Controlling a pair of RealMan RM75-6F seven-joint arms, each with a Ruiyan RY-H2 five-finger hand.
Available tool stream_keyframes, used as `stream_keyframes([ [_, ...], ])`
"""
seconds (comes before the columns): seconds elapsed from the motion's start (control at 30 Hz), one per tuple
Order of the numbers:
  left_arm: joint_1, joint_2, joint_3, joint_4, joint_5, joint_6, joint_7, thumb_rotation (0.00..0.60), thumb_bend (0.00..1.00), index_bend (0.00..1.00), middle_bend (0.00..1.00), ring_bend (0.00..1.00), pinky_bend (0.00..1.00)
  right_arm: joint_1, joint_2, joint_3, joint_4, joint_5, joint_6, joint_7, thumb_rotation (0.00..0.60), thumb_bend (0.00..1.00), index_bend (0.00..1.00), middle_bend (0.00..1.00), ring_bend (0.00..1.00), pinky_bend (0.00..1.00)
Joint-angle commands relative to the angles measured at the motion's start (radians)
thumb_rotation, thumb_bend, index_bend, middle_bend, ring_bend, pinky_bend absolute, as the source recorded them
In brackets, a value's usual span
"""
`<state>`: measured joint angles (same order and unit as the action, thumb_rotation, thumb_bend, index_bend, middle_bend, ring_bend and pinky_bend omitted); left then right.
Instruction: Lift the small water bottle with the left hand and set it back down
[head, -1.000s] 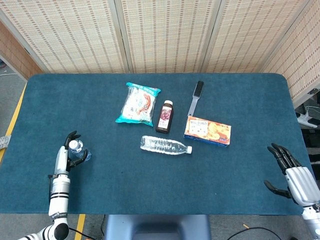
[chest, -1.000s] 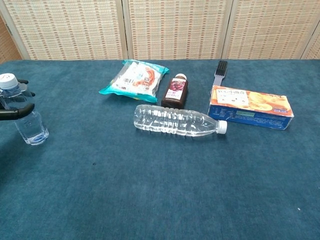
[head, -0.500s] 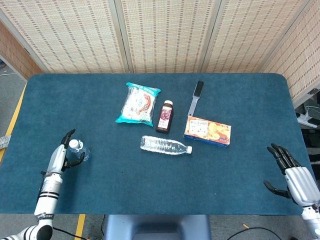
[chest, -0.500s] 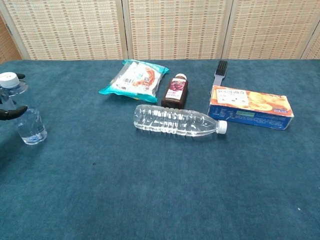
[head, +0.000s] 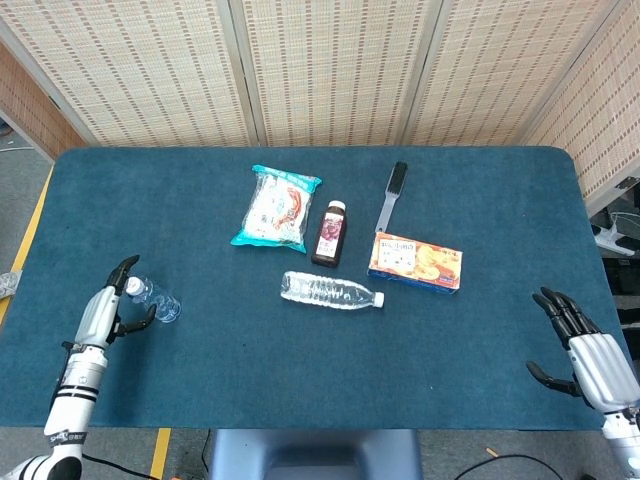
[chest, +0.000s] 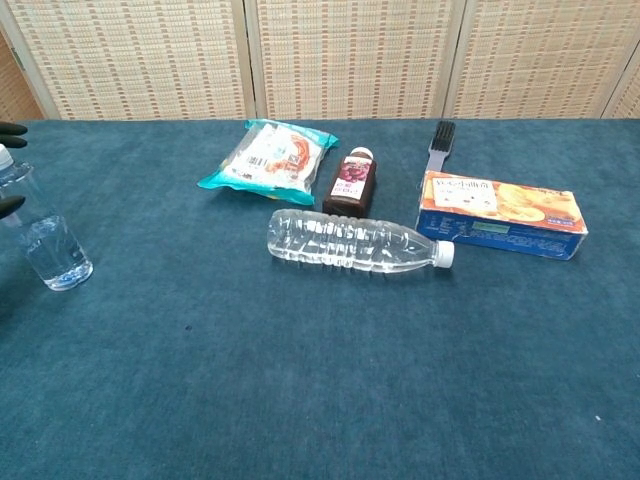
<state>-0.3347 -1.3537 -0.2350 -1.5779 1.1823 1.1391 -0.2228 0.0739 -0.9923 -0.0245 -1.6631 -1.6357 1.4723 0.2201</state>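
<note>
The small water bottle (head: 155, 299) stands on its base on the table's left side, tilted with its white cap toward my left hand (head: 103, 315). That hand is just left of it, fingers spread wide around the bottle's top, and no firm grip shows. In the chest view the small water bottle (chest: 45, 240) leans left, with black fingertips (chest: 10, 130) above and beside its cap at the frame's edge. My right hand (head: 585, 352) hovers at the table's right front corner, fingers apart and holding nothing.
A large clear bottle (head: 330, 291) lies on its side mid-table. Behind it are a snack bag (head: 277, 207), a dark juice bottle (head: 330, 233), an orange cookie box (head: 415, 262) and a black brush (head: 393, 192). The blue table (head: 300, 370) stretches well to the left of the small bottle.
My left hand has risen and turned a little and its fingers have spread. The small bottle went from upright in the hand to tilted left with its base on the table.
</note>
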Motion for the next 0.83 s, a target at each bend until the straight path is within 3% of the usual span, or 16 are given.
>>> stream_keyframes([
  [0.03,0.008,0.016,0.023,0.025,0.048,0.053,0.088,0.6,0.38,0.02,0.0,0.0,0.13,0.001,-0.001,0.001,0.001,0.001,-0.002,-0.001,0.6,0.17,0.0,0.0,0.0,0.24],
  [0.17,0.008,0.048,0.056,0.035,0.095,0.078,0.19,0.6,0.38,0.02,0.0,0.0,0.13,0.002,-0.001,-0.002,0.0,-0.001,-0.005,-0.004,0.6,0.17,0.0,0.0,0.0,0.24],
  [0.47,0.037,0.125,0.119,0.1,0.21,0.141,0.236,0.6,0.38,0.09,0.05,0.02,0.13,0.005,-0.004,0.0,0.0,0.002,-0.008,-0.008,0.6,0.17,0.0,0.0,0.0,0.24],
  [0.83,0.1,0.055,0.171,0.291,0.174,0.157,0.27,0.6,0.39,0.1,0.08,0.03,0.13,0.011,-0.014,0.001,-0.001,0.006,-0.02,-0.027,0.6,0.17,0.0,0.0,0.0,0.25],
])
